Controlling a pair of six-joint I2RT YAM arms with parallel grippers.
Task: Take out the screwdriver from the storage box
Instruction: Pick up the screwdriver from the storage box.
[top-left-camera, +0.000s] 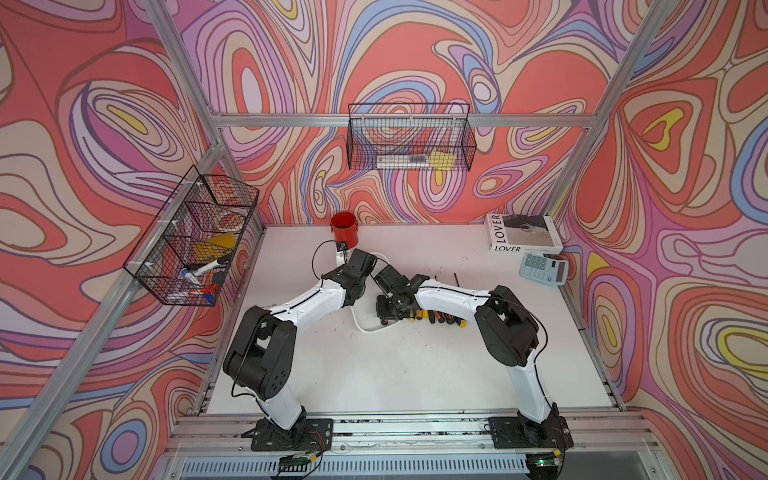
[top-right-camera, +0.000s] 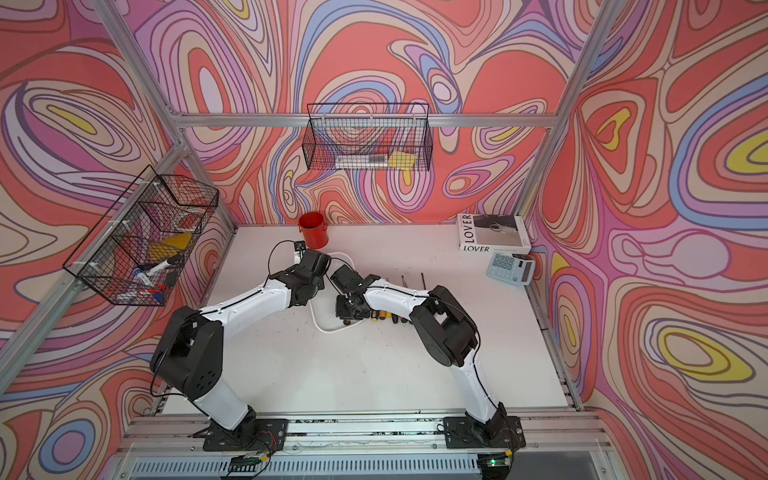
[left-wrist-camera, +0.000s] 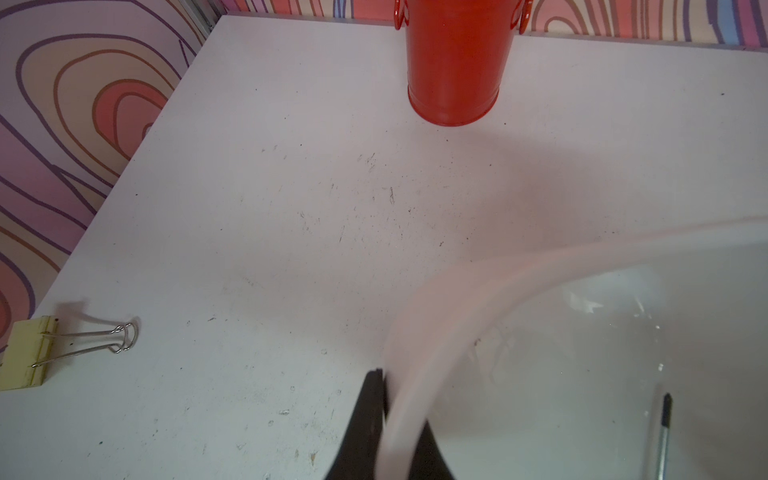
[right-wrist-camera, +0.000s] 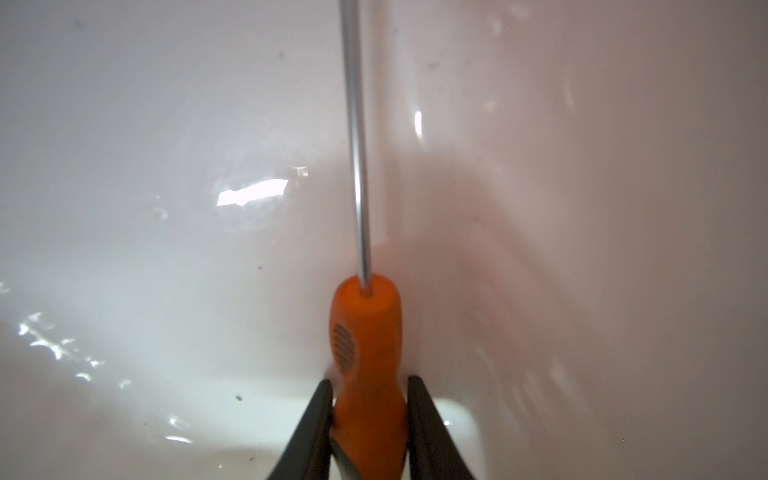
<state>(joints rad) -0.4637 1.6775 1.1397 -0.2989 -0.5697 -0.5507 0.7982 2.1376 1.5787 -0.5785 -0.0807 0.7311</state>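
The storage box is sitting on the white bench, near the middle and just nearer than the red metal bucket. Both arms are reaching over it in both top views.

The left fingers are pinching the rolled rim of the storage box at a rounded corner, one finger outside the wall and one inside.

The right fingers are closing on the orange handle of the screwdriver, one on each side and touching it. The screwdriver is lying inside the storage box, low and just beside a side wall, with its steel shaft pointing away from the wrist. Whether the handle is resting on the box floor cannot be determined. The shaft tip is also showing in the left wrist view.

A row of other screwdrivers is lying on the bench just right of the storage box. A book and a calculator are occupying the far right corner. A yellow binder clip is lying at the left bench edge.
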